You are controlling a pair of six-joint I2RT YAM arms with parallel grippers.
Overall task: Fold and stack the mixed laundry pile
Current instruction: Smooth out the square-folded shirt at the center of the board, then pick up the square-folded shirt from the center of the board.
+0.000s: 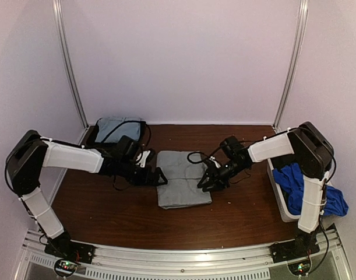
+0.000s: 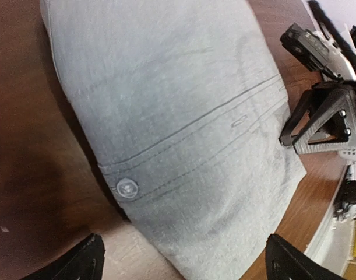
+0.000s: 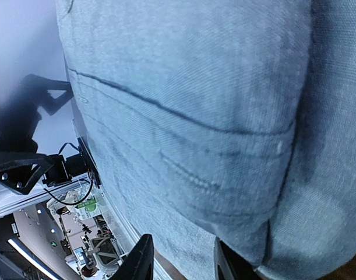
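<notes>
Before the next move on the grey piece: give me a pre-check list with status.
1. Left gripper open at the left edge of the grey garment: ok.
2. Right gripper has hold of the garment's right edge: cannot tell; its fingers are close together at the edge.
3. Garment folded, flat, fully on the table: ok.
4. Arms apart, one on each side of the garment: ok.
5. Blue piece folded: not ok, it is bunched in the white bin.
</notes>
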